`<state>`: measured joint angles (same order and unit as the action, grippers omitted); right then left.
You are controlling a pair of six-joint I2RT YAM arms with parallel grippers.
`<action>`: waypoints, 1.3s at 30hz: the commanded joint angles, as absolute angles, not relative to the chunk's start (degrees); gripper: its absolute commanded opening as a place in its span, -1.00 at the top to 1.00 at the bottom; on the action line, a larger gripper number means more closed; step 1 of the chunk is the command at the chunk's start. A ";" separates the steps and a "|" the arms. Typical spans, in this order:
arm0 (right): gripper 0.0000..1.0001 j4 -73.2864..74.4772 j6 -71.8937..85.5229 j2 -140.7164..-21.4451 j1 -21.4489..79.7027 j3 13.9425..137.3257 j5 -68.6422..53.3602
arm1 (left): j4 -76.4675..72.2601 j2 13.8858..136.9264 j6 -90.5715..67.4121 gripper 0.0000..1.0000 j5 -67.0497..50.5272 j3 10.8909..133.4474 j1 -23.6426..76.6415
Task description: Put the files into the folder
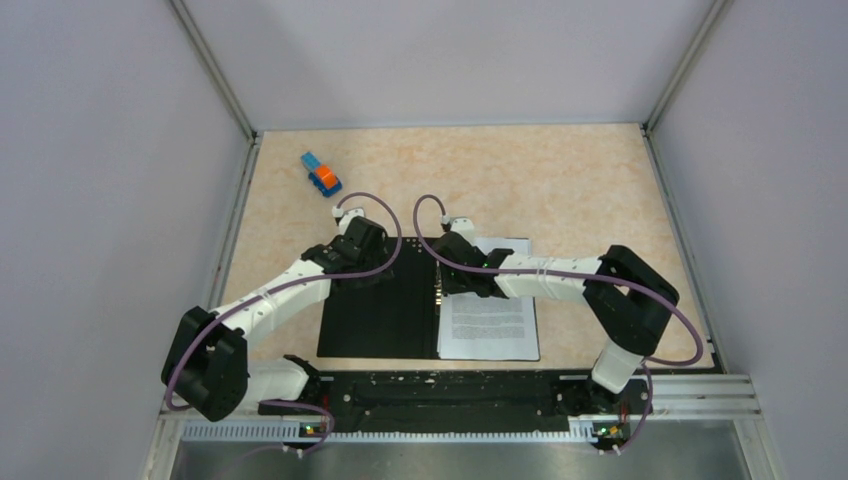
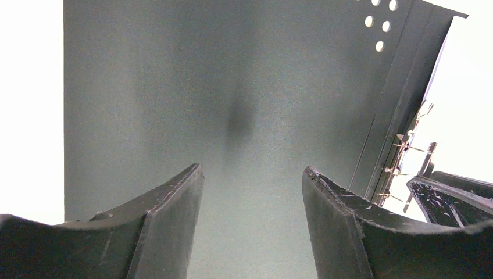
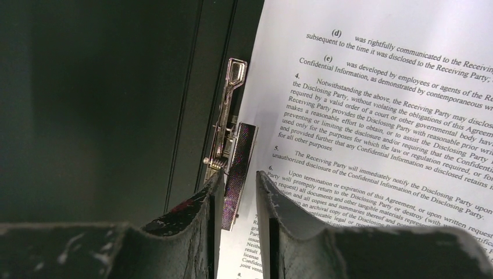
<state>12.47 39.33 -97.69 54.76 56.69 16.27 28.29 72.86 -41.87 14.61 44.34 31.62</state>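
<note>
The folder [image 1: 380, 320] lies open on the table, black inside up. The files [image 1: 490, 325], white sheets of black text, lie on its right half. My right gripper [image 1: 462, 285] is at the metal spine clip [image 3: 224, 139]. Its jaws stand narrowly apart, with the clip's raised flat lever [image 3: 238, 168] between them, against the left finger and with a small gap to the right finger. The sheets [image 3: 395, 87] lie right of the clip. My left gripper [image 1: 352, 272] is open and empty just above the folder's left inside cover [image 2: 174, 87], near its dotted corner [image 2: 381, 26].
A small blue-and-orange toy block [image 1: 321, 174] sits at the far left of the table. Grey walls close the table in on three sides. The arms' base rail [image 1: 450, 390] runs along the near edge.
</note>
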 commanded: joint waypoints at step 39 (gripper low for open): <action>0.64 12.83 25.96 -89.47 44.21 52.20 13.13 | 21.86 80.18 -48.74 -0.36 12.74 38.42 31.75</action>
<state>13.08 26.61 -92.60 44.34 52.03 14.39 23.66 78.78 -46.94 11.44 39.35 31.64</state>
